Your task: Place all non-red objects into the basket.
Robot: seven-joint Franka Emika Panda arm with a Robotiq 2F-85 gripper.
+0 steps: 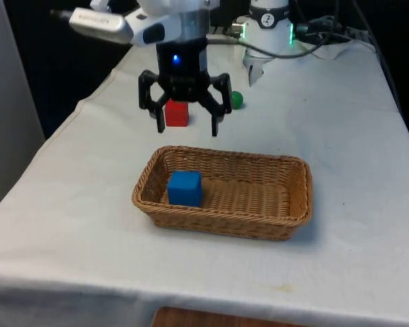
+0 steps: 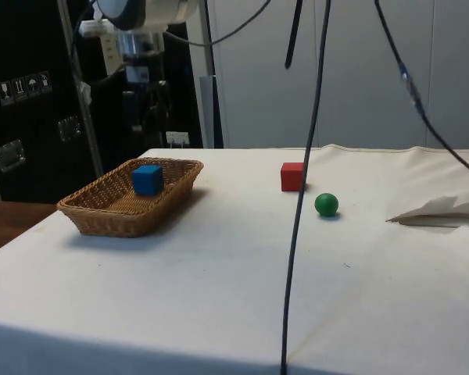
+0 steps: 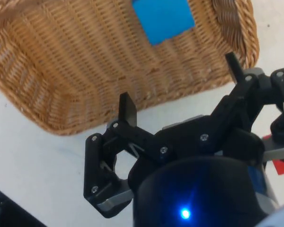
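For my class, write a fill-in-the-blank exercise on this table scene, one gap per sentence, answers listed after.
1. The blue cube lies inside the ____.
2. The ball left on the white cloth is ____.
3. Beside that ball stands a cube coloured ____.
4. The gripper hangs above the table with its fingers ____.

Missing words: basket; green; red; open
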